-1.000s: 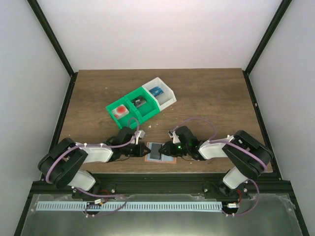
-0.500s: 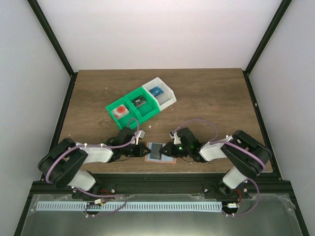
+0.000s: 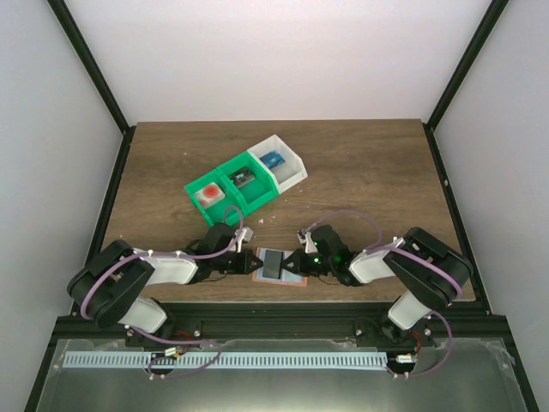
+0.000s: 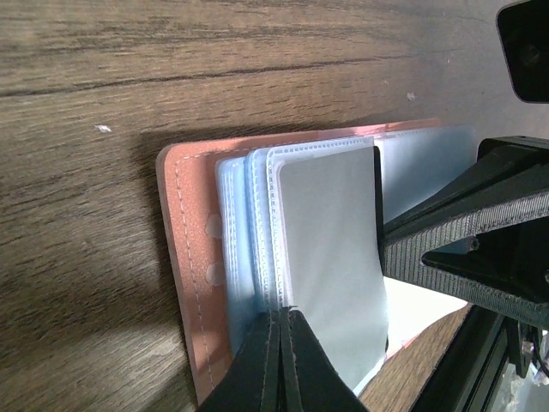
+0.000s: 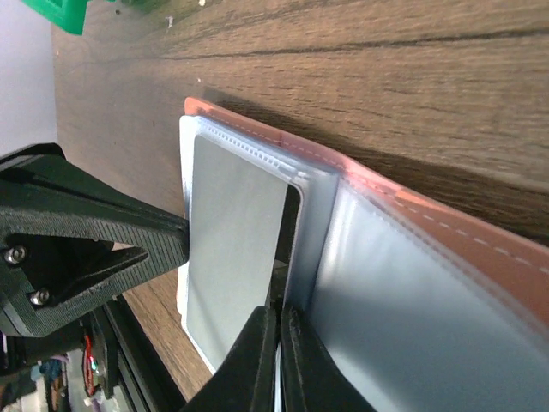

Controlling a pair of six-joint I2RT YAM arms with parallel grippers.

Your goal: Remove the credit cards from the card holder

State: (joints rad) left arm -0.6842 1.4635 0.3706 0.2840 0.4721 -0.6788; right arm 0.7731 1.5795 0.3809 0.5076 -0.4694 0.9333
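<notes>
The card holder (image 3: 290, 278) lies open near the table's front edge, salmon-brown with clear plastic sleeves. In the left wrist view its leather (image 4: 184, 257) lies left of the stacked sleeves, and a grey credit card (image 4: 330, 232) is on top. My left gripper (image 4: 281, 316) is shut on the sleeves' near edge. In the right wrist view my right gripper (image 5: 279, 313) is shut at the edge of the grey card (image 5: 232, 232), beside a sleeve of the holder (image 5: 480, 249). The two grippers (image 3: 254, 262) (image 3: 297, 262) face each other across the holder.
A green-and-white three-compartment bin (image 3: 244, 182) stands behind the holder, with red, black and blue blocks in it. The black frame rail runs just in front of the holder. Bare wooden table (image 3: 369, 172) lies to the right and behind.
My right gripper has closed, and the grey card has stayed where it was. The left gripper has stayed in place.
</notes>
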